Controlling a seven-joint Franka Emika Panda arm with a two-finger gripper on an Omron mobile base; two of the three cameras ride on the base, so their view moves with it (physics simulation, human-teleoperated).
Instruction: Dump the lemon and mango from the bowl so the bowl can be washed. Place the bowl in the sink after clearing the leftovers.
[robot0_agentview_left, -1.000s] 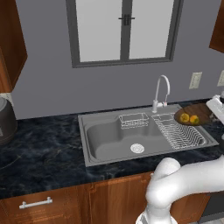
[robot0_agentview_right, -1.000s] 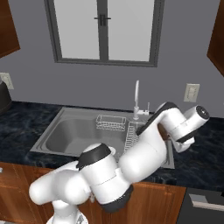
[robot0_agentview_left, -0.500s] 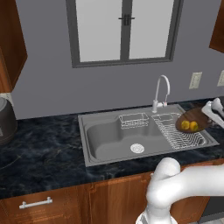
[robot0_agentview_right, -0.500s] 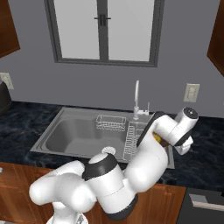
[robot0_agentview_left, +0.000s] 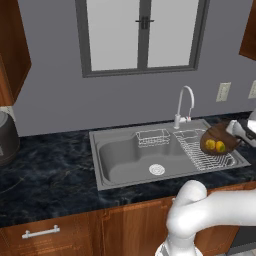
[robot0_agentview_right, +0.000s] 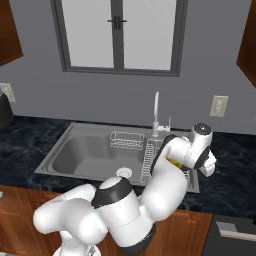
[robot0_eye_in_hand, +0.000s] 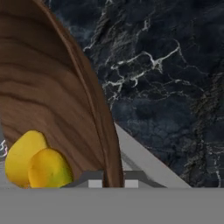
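Holding bowl (robot0_agentview_left: 218, 140) by rim: gripper (robot0_eye_in_hand: 113, 180) clamped, bowl tilted over sink (robot0_agentview_left: 120, 160) rack, two yellow fruits (robot0_agentview_left: 215, 145) inside.

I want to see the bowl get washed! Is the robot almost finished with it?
Not yet. Done: the gripper has the wooden bowl pinched by its rim and tilted over the ribbed rack side of the sink. In hand: tipping it, but two yellow fruits sit inside. Left: dumping them, then setting the bowl in the basin.
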